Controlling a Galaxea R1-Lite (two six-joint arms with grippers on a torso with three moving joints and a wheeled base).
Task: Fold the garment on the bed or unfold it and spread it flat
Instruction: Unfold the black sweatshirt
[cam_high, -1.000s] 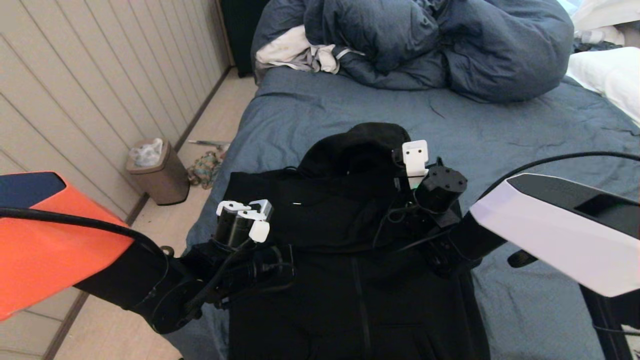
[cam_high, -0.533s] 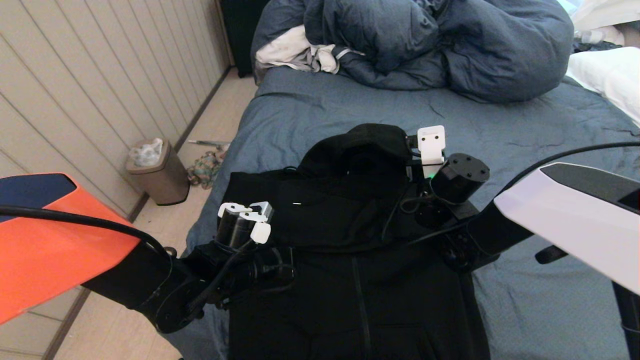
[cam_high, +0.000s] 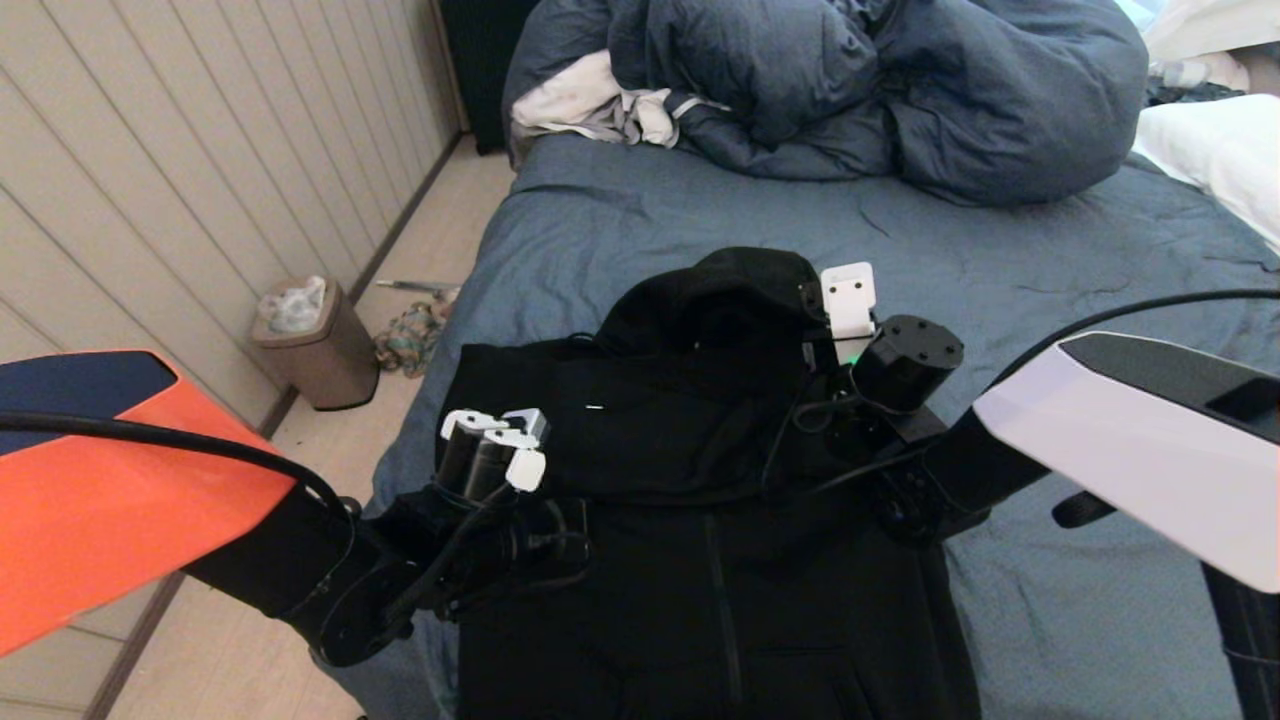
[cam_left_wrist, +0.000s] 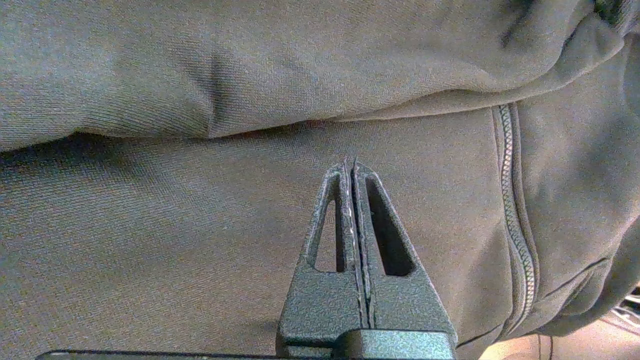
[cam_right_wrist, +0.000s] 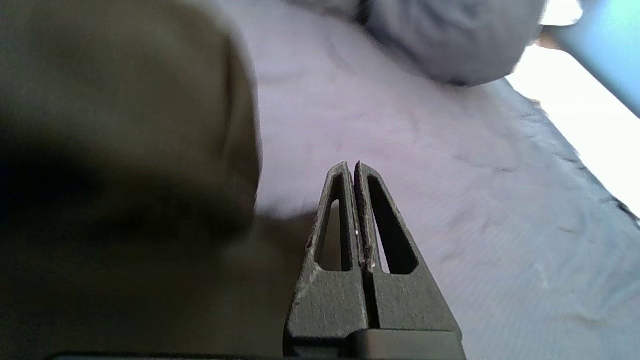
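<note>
The black garment (cam_high: 700, 560) lies on the blue-grey bed (cam_high: 1050, 270), hood (cam_high: 740, 290) toward the far end, with a fold of it lying across the chest. My left arm (cam_high: 490, 455) reaches in from the garment's left side. In the left wrist view my left gripper (cam_left_wrist: 349, 162) is shut and empty just over the garment's front (cam_left_wrist: 200, 240), beside its zip (cam_left_wrist: 515, 210). My right arm (cam_high: 900, 365) hovers at the hood's right edge. My right gripper (cam_right_wrist: 351, 164) is shut on nothing, pointing along the sheet (cam_right_wrist: 450, 200) with the hood (cam_right_wrist: 125, 100) beside it.
A puffy blue-grey duvet (cam_high: 850, 80) and a white and grey cloth (cam_high: 590, 100) are heaped at the bed's far end. White bedding (cam_high: 1220, 150) lies at the right. A bin (cam_high: 315, 345) and floor clutter (cam_high: 410, 335) stand by the panelled wall (cam_high: 150, 150) on the left.
My right arm swung out to the right and farther up the bed, then came part of the way back. The left arm and the garment have hardly moved.
</note>
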